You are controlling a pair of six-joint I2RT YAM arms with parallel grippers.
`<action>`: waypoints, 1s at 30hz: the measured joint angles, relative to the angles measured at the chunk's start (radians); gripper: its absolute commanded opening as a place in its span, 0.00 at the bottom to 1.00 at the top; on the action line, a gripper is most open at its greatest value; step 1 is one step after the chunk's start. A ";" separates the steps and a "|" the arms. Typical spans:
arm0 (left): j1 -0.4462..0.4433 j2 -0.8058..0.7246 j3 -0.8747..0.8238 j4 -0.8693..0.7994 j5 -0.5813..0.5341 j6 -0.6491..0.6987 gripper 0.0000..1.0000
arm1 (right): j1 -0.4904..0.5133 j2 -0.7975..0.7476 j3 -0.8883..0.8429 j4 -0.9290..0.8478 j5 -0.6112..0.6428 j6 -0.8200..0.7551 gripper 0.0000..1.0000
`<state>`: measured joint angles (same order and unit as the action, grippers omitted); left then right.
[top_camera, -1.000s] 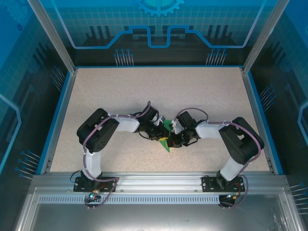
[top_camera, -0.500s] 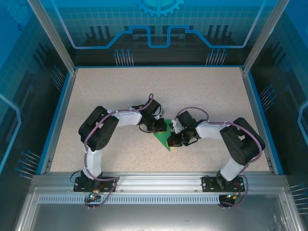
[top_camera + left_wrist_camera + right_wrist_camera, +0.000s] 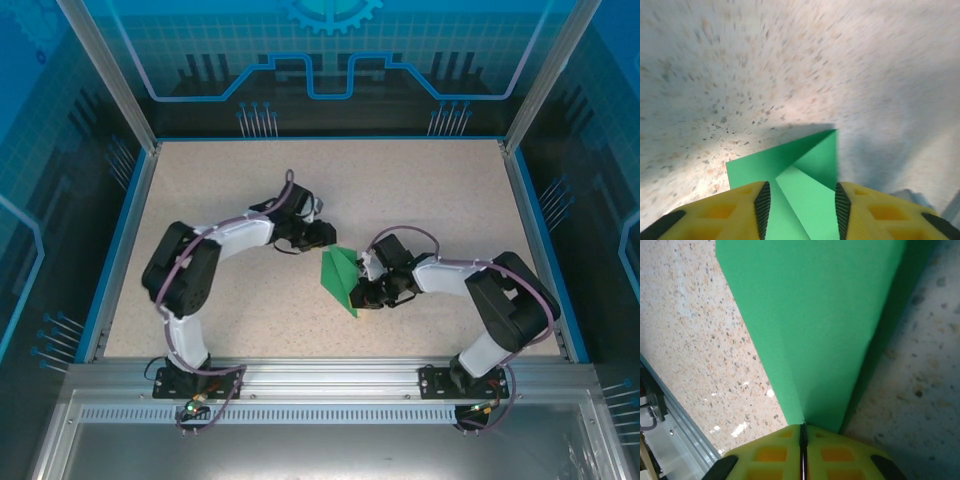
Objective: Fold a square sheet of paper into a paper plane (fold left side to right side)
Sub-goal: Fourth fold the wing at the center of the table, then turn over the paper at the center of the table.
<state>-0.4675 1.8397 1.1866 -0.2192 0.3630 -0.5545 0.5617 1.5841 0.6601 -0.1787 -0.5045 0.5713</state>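
The square sheet of paper (image 3: pixel 338 276) is a creased green wedge at the table's middle, its narrow tip pointing toward the near edge. My right gripper (image 3: pixel 362 291) sits at its right edge. In the right wrist view the yellow fingers (image 3: pixel 775 450) are pressed together, and the paper (image 3: pixel 815 315) runs into the seam of the right gripper (image 3: pixel 803 428). My left gripper (image 3: pixel 326 238) hovers just beyond the sheet's far-left corner. Seen from the left wrist, the left gripper (image 3: pixel 801 194) has its jaws apart, with folded layers of the paper (image 3: pixel 805 172) showing between them.
The speckled beige tabletop (image 3: pixel 220 190) is bounded by a blue rim (image 3: pixel 120 240) on the left, far and right sides. A metal rail (image 3: pixel 320 375) carrying both arm bases runs along the near edge. Both forearms angle in toward the middle.
My left gripper has opened and drawn back toward the far left, off the paper. More of the green sheet now shows on the table. The right gripper stays at its right edge.
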 measured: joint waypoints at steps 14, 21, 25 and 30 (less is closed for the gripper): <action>0.025 -0.200 -0.334 0.208 0.128 -0.154 0.49 | -0.134 -0.402 -0.068 -0.004 0.162 0.006 0.89; -0.047 -0.061 -0.308 0.321 0.176 -0.216 0.48 | -0.223 -0.575 -0.175 0.021 0.168 0.061 0.99; -0.075 0.015 -0.257 0.353 0.188 -0.233 0.46 | -0.248 -0.626 -0.190 0.016 0.143 0.069 0.99; -0.096 0.092 -0.200 0.383 0.204 -0.251 0.30 | -0.266 -0.690 -0.190 -0.006 0.098 0.068 0.99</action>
<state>-0.5632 1.9320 0.9867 0.1635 0.5674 -0.8051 0.2955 0.8944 0.4702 -0.1848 -0.4061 0.6395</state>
